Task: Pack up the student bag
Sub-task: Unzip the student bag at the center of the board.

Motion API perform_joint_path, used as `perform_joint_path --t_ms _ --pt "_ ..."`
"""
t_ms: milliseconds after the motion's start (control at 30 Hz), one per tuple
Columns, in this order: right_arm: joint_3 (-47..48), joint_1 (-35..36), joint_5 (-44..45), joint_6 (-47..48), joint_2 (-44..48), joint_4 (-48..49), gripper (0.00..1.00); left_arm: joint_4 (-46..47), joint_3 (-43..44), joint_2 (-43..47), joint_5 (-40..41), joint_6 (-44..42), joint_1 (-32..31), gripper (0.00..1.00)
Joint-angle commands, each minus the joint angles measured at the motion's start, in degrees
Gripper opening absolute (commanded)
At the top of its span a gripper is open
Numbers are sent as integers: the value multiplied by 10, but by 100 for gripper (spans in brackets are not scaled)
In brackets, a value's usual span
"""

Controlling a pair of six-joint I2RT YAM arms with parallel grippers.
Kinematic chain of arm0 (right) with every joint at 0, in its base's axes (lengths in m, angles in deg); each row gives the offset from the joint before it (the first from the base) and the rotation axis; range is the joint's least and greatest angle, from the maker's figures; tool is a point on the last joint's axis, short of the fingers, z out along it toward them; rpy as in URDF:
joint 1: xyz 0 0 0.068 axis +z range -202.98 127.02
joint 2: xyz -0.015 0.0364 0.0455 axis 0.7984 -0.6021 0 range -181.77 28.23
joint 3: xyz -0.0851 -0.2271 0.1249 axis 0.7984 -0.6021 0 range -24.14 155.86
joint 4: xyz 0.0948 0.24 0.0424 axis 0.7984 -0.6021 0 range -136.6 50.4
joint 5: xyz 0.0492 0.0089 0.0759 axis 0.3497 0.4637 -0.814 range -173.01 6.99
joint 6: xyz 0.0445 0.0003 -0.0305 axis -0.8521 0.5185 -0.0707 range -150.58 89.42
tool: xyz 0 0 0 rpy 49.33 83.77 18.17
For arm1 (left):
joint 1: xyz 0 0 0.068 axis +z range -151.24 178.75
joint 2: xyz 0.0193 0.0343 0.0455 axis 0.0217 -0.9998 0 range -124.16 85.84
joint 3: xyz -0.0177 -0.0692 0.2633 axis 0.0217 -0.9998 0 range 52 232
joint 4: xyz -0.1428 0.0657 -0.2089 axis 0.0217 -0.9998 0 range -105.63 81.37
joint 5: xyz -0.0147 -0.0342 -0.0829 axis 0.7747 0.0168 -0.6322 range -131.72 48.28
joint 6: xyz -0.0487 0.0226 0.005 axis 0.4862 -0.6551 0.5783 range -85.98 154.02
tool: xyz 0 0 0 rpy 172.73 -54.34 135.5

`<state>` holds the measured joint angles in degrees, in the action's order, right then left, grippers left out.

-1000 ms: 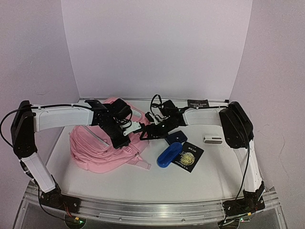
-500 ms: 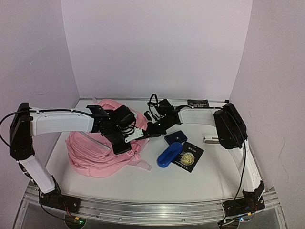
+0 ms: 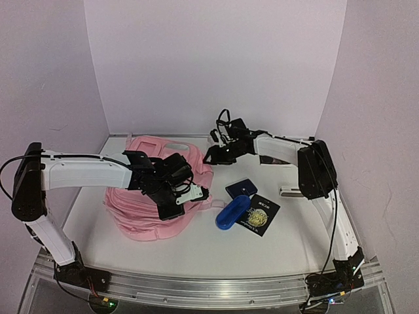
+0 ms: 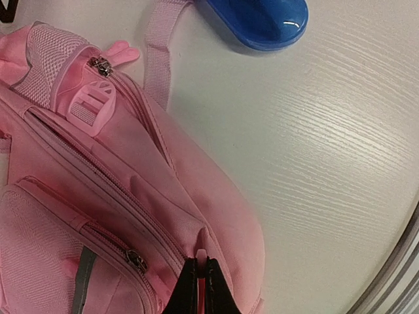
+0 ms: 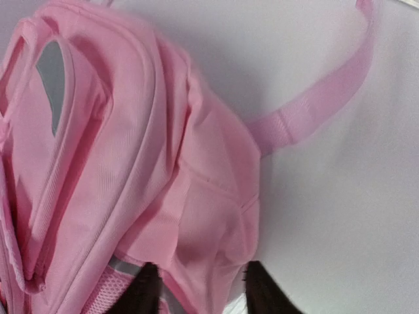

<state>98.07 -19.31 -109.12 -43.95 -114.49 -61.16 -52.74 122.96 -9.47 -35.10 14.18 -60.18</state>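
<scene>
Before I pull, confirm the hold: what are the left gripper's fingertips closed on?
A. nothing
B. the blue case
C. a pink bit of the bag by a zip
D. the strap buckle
C: in the left wrist view the left gripper pinches a pink bit of the student bag beside a zip.

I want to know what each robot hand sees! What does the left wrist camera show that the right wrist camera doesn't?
Only the left wrist view shows the blue case, a pink buckle, a zip pull, and the left gripper shut on a small pink tab of the student bag. Only the right wrist view shows the right gripper, its fingers apart over the bag's bulging side. Both show the pink bag, a pink strap and the white table.
</scene>
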Motion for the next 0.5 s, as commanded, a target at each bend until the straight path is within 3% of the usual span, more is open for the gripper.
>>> perform_joint_path --t_ms 0,233,467 --pt "-60 0 -75 -37 106 34 70 12 8 16 28 13 4 0" --pt "-206 62 -142 -54 183 35 78 28 19 3 37 2 7 0" --pt "-196 130 -165 -70 136 37 79 28 12 13 23 5 6 0"
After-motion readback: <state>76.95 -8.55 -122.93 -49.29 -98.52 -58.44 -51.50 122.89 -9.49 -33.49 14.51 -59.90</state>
